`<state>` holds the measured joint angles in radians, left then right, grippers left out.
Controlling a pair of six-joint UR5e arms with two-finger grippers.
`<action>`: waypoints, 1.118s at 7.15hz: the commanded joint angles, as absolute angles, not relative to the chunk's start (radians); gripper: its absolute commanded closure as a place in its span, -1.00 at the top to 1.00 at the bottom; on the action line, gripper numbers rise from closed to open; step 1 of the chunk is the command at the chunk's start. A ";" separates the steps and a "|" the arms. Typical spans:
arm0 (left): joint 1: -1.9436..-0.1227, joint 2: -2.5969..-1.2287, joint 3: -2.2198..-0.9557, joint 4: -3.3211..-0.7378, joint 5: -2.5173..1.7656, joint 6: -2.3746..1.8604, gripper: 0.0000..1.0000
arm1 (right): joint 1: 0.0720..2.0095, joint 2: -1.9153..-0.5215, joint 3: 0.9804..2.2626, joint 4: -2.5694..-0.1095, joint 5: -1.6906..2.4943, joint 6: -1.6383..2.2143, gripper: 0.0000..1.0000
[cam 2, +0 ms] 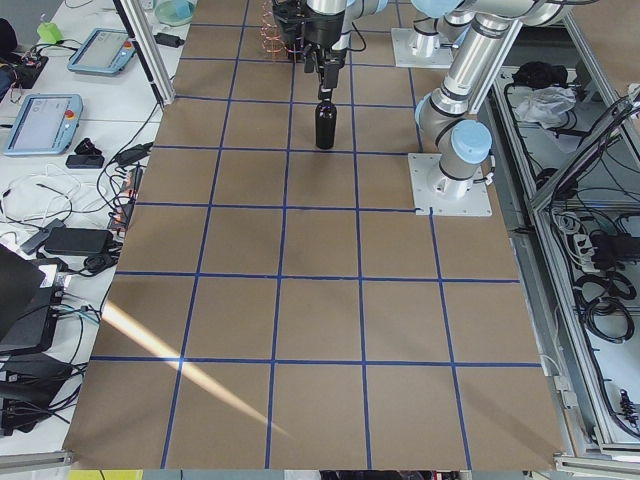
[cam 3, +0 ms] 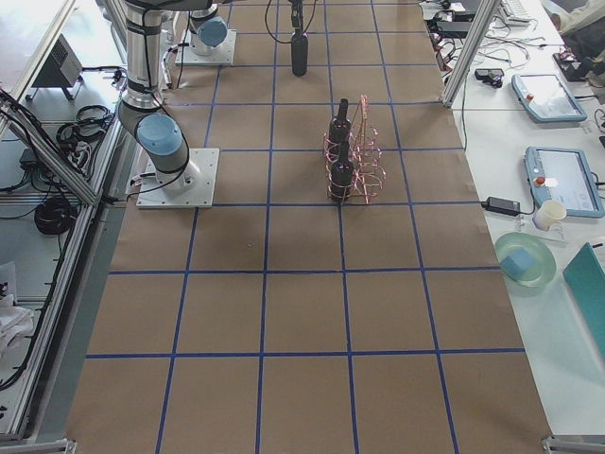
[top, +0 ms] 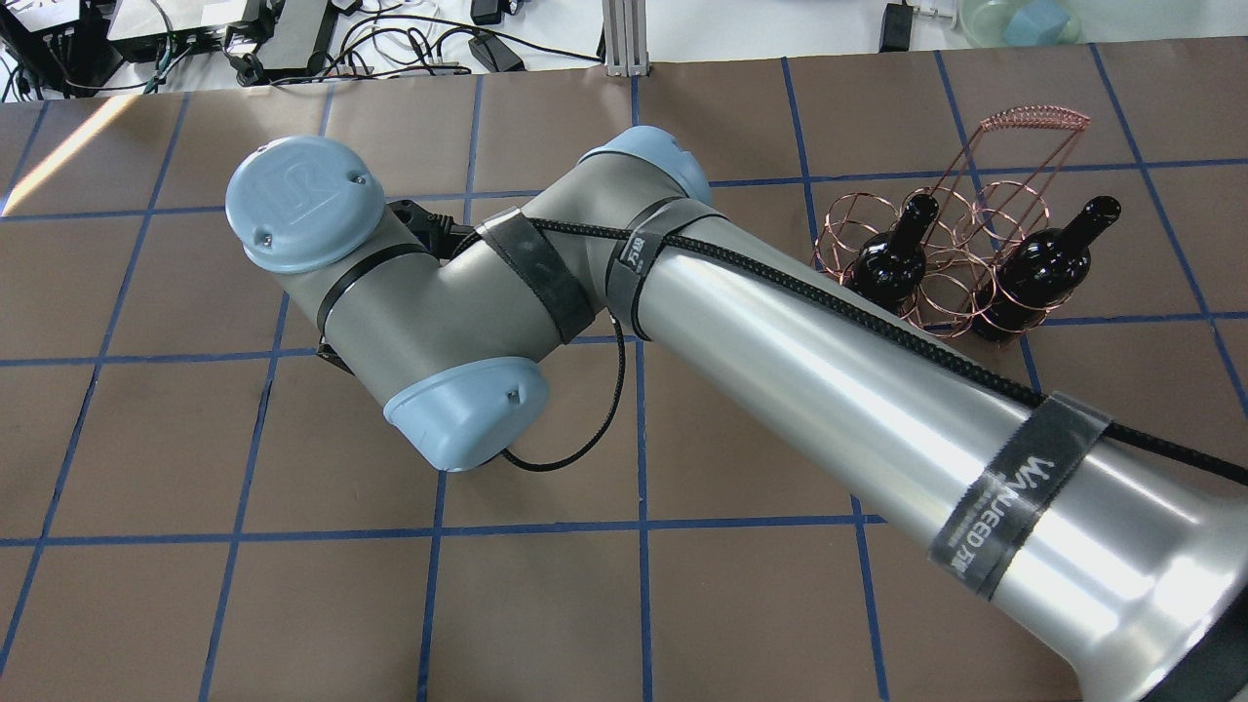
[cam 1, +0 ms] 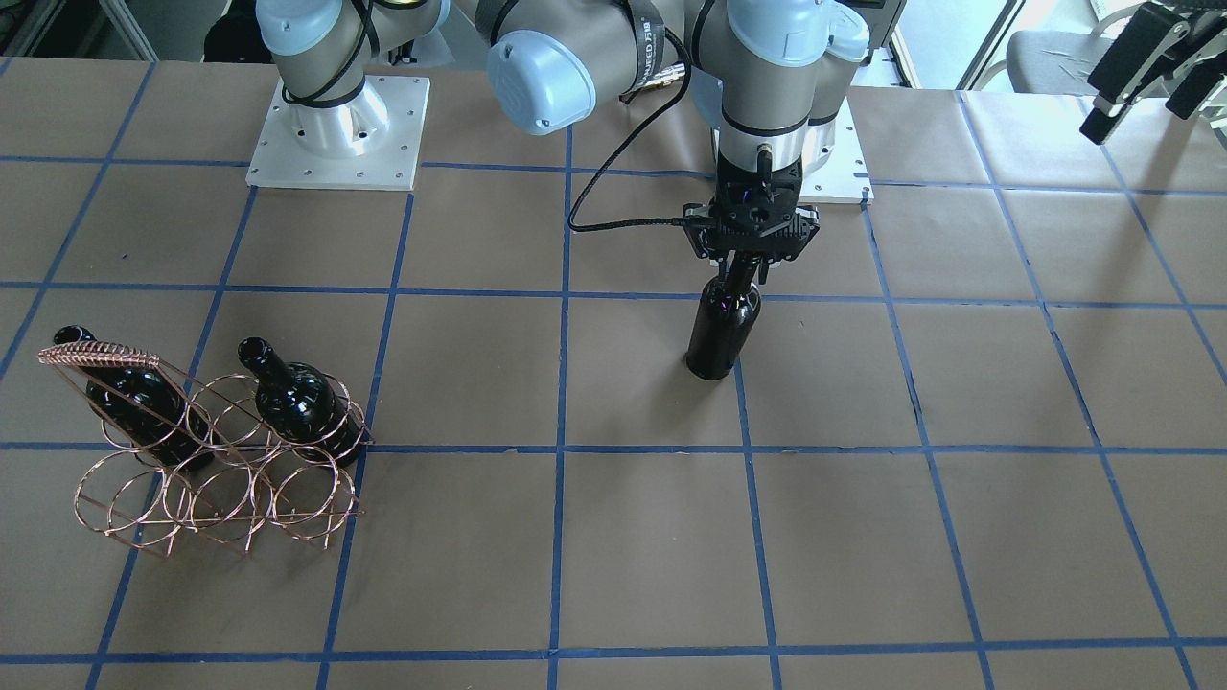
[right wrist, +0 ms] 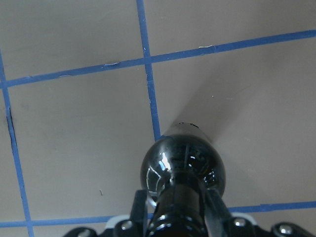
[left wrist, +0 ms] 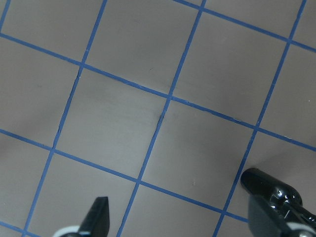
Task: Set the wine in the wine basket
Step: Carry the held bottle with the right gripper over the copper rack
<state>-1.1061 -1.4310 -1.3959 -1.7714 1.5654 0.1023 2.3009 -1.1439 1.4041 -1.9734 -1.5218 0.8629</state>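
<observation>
My right gripper (cam 1: 740, 272) is closing on the neck of a tilted near-black wine bottle (cam 1: 723, 328) near the table's middle. In the right wrist view the fingers (right wrist: 140, 208) are closing around the neck above the bottle's shoulders (right wrist: 183, 165). Its base is at or just above the table; I cannot tell which. The copper wire wine basket (cam 1: 222, 484) stands far off with two look-alike bottles (cam 1: 299, 395) (cam 1: 134, 395) in its back row; it also shows in the overhead view (top: 975, 210). My left gripper (cam 1: 1141, 113) is open, empty and raised over the table. The overhead view hides the bottle between my right fingers.
The brown table (cam 1: 652, 537) has a blue tape grid. The two arm bases (cam 1: 335, 134) stand at the robot's side of it. My right arm's long silver link (top: 877, 409) crosses over the table. The basket's front row of rings (cam 1: 206, 503) holds nothing.
</observation>
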 commanded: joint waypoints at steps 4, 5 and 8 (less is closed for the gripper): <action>-1.106 -1.428 -1.396 -1.770 1.555 0.101 1.00 | 2.304 -1.152 1.404 -1.959 -1.520 0.862 -0.33; -1.106 -1.428 -1.394 -1.770 1.554 0.107 1.00 | 2.304 -1.155 1.404 -1.962 -1.520 0.862 -0.38; -1.104 -1.425 -1.394 -1.770 1.557 0.107 1.00 | 2.303 -1.170 1.404 -1.962 -1.522 0.861 -0.63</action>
